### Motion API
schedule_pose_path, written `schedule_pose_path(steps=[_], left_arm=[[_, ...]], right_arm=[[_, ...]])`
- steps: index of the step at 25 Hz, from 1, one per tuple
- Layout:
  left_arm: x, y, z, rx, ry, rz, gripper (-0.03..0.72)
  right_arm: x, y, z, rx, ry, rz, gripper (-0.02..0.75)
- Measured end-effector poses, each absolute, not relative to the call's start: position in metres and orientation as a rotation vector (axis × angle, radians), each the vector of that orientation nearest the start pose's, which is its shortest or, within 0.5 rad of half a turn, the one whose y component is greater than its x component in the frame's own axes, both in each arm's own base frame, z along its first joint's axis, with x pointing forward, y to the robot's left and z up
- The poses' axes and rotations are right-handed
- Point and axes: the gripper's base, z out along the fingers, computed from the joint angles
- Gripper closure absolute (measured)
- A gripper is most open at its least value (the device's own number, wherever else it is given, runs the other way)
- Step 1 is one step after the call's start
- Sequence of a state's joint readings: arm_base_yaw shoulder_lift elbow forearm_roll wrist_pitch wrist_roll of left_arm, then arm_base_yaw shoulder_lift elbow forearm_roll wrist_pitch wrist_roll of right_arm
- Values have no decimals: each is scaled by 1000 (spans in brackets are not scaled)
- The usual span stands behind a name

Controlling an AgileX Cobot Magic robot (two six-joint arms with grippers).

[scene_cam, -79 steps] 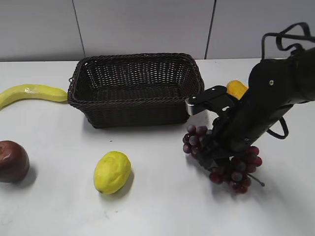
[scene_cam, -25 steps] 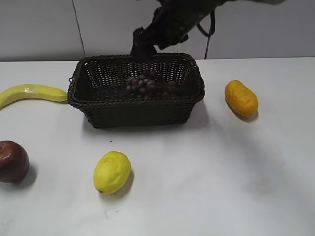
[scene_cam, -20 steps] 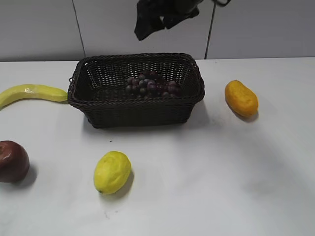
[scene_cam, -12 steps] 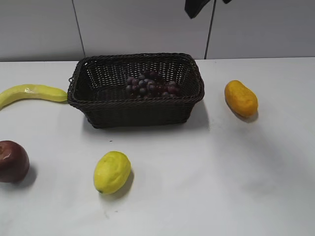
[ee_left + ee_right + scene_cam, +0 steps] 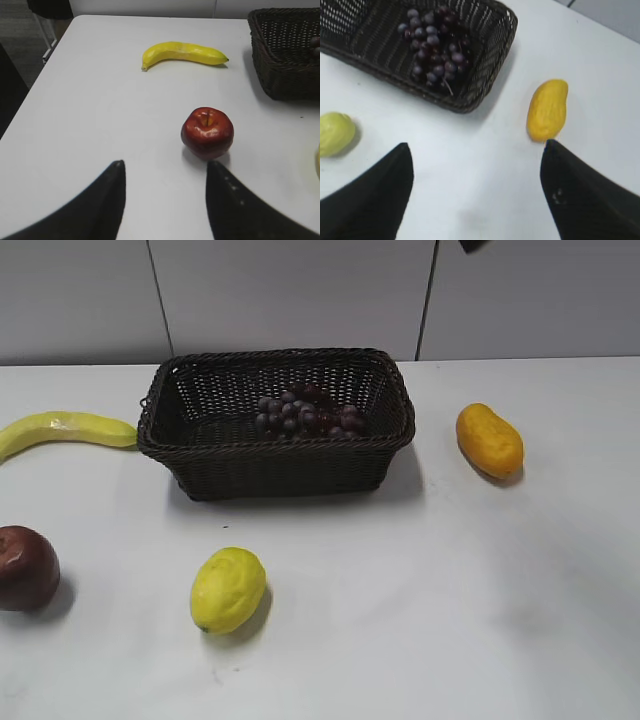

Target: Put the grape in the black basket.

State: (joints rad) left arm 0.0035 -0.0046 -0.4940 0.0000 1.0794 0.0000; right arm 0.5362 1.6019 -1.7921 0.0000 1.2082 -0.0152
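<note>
The bunch of dark red-purple grapes [image 5: 305, 410] lies inside the black woven basket [image 5: 275, 465], toward its right side. It also shows in the right wrist view [image 5: 432, 47], resting on the floor of the basket [image 5: 485, 85]. My right gripper [image 5: 477, 150] is open and empty, high above the table, apart from the grapes. Only a dark tip of that arm [image 5: 470, 245] shows at the top edge of the exterior view. My left gripper [image 5: 165, 167] is open and empty above the table's left part, with the basket's corner [image 5: 285, 55] at its far right.
A banana [image 5: 60, 430] lies left of the basket. A dark red apple [image 5: 25, 568] and a yellow lemon [image 5: 228, 590] sit at the front left. An orange-yellow mango [image 5: 490, 440] lies right of the basket. The table edge shows at left in the left wrist view.
My right gripper carried the grapes from the table into the basket, let them go, then rose up and to the right almost out of the exterior view. The grapes stay in the basket.
</note>
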Motion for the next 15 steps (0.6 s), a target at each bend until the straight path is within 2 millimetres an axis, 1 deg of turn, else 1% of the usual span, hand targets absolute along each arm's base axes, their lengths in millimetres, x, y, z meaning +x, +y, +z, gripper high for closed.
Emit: schedule_pose_path(steps=[3, 6, 7, 9, 13, 15], left_arm=[[-6, 0, 274, -4, 2064, 2, 199], [-6, 0, 274, -4, 2064, 2, 199], [-6, 0, 274, -4, 2064, 2, 199], [-6, 0, 274, -4, 2064, 2, 199], [-6, 0, 274, -4, 2064, 2, 199], [-6, 0, 274, -4, 2064, 2, 199]], right_arm=[[267, 159, 402, -694, 2493, 197, 145], [239, 142, 368, -697, 2616, 160, 146], [228, 135, 361, -691, 2638, 156, 146], [209, 123, 339, -676, 2683, 147, 146], [173, 102, 313, -616, 2686, 163, 146], [158, 91, 307, -561, 2675, 177, 146]])
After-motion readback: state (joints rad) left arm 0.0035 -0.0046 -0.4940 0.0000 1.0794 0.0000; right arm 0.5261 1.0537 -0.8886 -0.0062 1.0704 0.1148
